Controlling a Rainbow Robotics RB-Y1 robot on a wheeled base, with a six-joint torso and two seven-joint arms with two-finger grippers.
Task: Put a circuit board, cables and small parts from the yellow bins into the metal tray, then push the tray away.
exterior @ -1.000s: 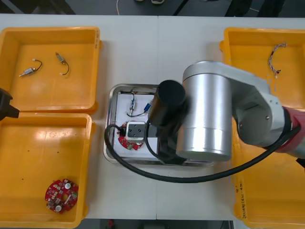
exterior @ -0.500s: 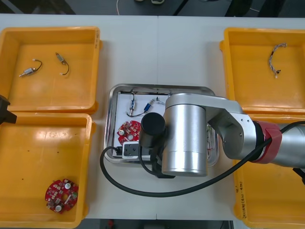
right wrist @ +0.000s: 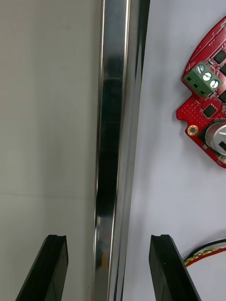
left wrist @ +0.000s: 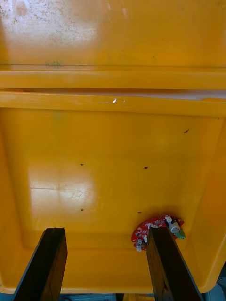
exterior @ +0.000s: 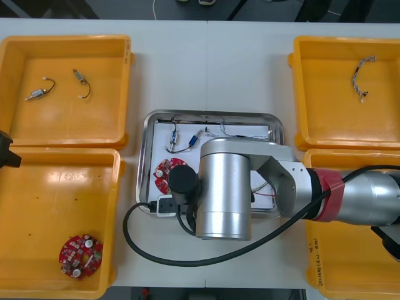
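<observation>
The metal tray (exterior: 212,116) lies mid-table, white inside, holding a red circuit board (exterior: 164,172), a blue and white cable (exterior: 187,140) and a red and yellow cable (exterior: 265,190). My right arm (exterior: 225,187) reaches over the tray's near part. In the right wrist view my right gripper (right wrist: 110,268) is open and straddles the tray's rim (right wrist: 115,141): one finger over the table, the other over the tray's inside, near the board (right wrist: 212,122) and the red and yellow cable (right wrist: 207,251). My left gripper (left wrist: 106,263) hangs open over the near left bin (exterior: 37,187).
A second circuit board (exterior: 80,255) lies in the near left bin, close to my left fingers (left wrist: 157,230). Two small metal parts (exterior: 37,94) sit in the far left bin. A twisted cable (exterior: 361,78) lies in the far right bin (exterior: 300,94).
My right arm has swung toward the tray's near left corner, uncovering the tray's far half. The tray has stayed put; the left arm has shifted a little nearer and to the left.
</observation>
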